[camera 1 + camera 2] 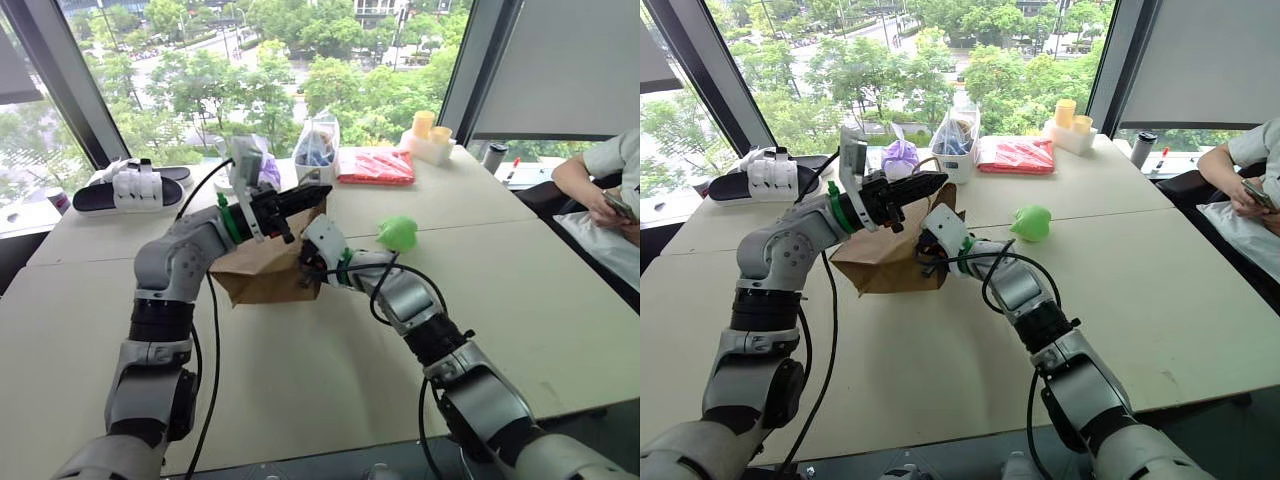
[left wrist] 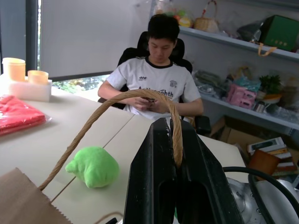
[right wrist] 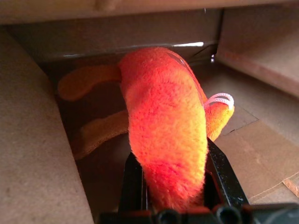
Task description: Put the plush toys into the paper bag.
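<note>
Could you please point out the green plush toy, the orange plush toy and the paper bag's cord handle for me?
green plush toy [image 1: 399, 232]: left eye view, middle of its body.
orange plush toy [image 3: 166, 126]: right wrist view, middle of its fur.
cord handle [image 2: 84, 133]: left wrist view, rising part of the loop.

Two plush toys [image 1: 398, 232] [image 3: 166, 126]; one paper bag [image 1: 268, 272].

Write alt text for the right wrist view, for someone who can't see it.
The right gripper is opening around an orange plush toy inside the brown paper bag, whose walls surround it. The gripper's black fingers are at the toy's lower end; a small white loop shows on its side.
</note>
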Available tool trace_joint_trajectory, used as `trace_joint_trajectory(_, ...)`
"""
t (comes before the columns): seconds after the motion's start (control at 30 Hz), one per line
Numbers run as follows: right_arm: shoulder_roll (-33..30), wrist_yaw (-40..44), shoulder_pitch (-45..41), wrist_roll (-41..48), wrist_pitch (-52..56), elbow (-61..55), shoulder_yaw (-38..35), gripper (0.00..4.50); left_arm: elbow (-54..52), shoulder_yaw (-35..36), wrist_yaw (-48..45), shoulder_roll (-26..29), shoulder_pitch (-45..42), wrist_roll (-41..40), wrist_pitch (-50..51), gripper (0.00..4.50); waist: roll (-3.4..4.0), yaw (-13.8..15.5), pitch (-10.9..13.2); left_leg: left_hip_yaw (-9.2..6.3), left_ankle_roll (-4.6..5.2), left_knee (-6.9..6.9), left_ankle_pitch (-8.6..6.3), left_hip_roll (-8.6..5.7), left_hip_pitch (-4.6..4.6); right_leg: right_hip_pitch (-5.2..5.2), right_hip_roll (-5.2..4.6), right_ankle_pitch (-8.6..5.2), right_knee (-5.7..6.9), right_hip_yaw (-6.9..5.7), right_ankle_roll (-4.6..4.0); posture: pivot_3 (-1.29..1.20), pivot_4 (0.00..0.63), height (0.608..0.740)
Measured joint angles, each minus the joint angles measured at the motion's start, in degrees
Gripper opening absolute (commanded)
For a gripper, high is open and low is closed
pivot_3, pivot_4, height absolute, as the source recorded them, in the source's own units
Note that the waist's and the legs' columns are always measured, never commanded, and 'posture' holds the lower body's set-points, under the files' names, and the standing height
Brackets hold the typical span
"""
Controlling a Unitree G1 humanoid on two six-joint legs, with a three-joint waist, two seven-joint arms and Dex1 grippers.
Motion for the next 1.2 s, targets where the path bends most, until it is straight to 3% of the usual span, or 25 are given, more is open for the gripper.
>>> trace_joint_trajectory(0.17,0.0,2.3,-0.8,-0.1,-1.8,1.3,-0.7,2.98,-0.9,0.1,0.8,0.1,0.1,-1.4,1.5,0.00,0.00,0.0,0.0,-0.01,-0.01,-0.01,0.00,0.00,-0.01,-0.02,0.00,0.00,0.00,0.00,0.00,0.00,0.150,0.740)
trace_joint_trajectory(0.27,-2.2,4.6,1.0,1.0,1.1,-6.4,-1.8,4.46,-1.7,0.1,0.6,0.6,0.3,-2.1,2.0,0.00,0.00,0.1,0.0,-0.03,-0.01,-0.03,0.00,0.00,-0.03,-0.04,0.00,0.00,0.00,-0.01,0.00,0.00,0.150,0.740)
trace_joint_trajectory(0.57,-17.4,9.3,10.3,9.8,22.3,-41.1,-10.9,4.46,0.3,-0.1,-1.6,1.7,-0.2,-1.9,1.5,0.00,0.00,0.4,0.0,0.00,0.03,0.00,-0.02,-0.01,-0.05,-0.01,-0.01,0.00,-0.04,-0.01,0.00,0.00,0.150,0.740)
trace_joint_trajectory(0.73,-24.8,8.9,13.0,12.9,29.1,-47.3,-18.1,4.46,1.2,-0.3,-3.4,2.3,0.6,-0.7,-0.2,0.00,0.00,0.3,0.0,0.05,0.37,0.01,-0.21,0.00,-0.03,0.00,-0.01,0.00,-0.05,-0.01,0.00,0.00,0.150,0.740)
trace_joint_trajectory(0.87,-25.6,4.2,12.3,11.0,26.9,-37.4,-22.1,4.46,1.2,-0.4,-4.0,3.5,1.1,-0.7,-0.2,0.00,0.00,0.3,0.0,0.08,0.37,0.03,-0.21,0.01,-0.01,0.03,-0.01,0.00,-0.04,0.01,-0.01,0.00,0.150,0.740)
trace_joint_trajectory(0.97,-24.0,-0.2,9.2,7.3,20.0,-23.3,-21.7,4.46,1.2,-0.2,-4.6,5.0,1.3,-0.8,0.3,0.00,0.00,0.1,0.0,0.13,0.36,0.01,-0.21,0.01,0.02,0.02,-0.01,0.00,-0.02,0.03,-0.01,0.00,0.150,0.740)
trace_joint_trajectory(1.2,-13.1,-11.2,-5.4,1.0,-0.4,20.9,-20.5,4.46,0.4,0.1,-4.9,6.6,1.7,-1.3,1.3,0.00,0.00,-0.3,0.0,0.16,-0.01,-0.11,0.01,0.05,0.04,-0.05,-0.01,0.01,-0.04,0.04,-0.03,0.00,0.150,0.740)
